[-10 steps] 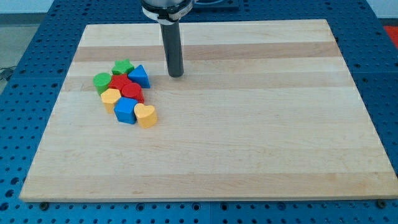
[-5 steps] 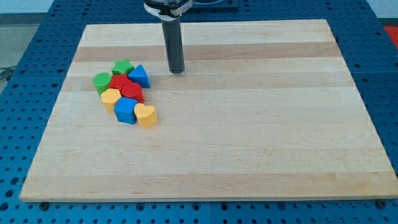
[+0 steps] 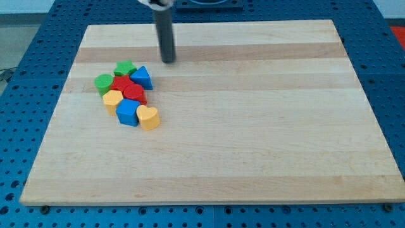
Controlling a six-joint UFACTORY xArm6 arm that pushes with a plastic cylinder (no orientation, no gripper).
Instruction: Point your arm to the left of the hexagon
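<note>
Several blocks sit bunched at the board's left. A yellow hexagon (image 3: 112, 99) lies on the cluster's left side, below a green cylinder (image 3: 103, 83) and left of a red block (image 3: 134, 94). A green star (image 3: 125, 68), a blue triangle (image 3: 142, 77), a red star (image 3: 123, 83), a blue block (image 3: 127, 113) and a yellow heart (image 3: 149, 118) complete the cluster. My tip (image 3: 168, 61) is above and to the right of the cluster, up and right of the blue triangle, touching no block.
The wooden board (image 3: 253, 126) rests on a blue perforated table (image 3: 19, 95). The rod comes down from the view's top edge.
My tip has moved up and to the left, from right of the blue triangle toward the board's top. The blocks have not moved.
</note>
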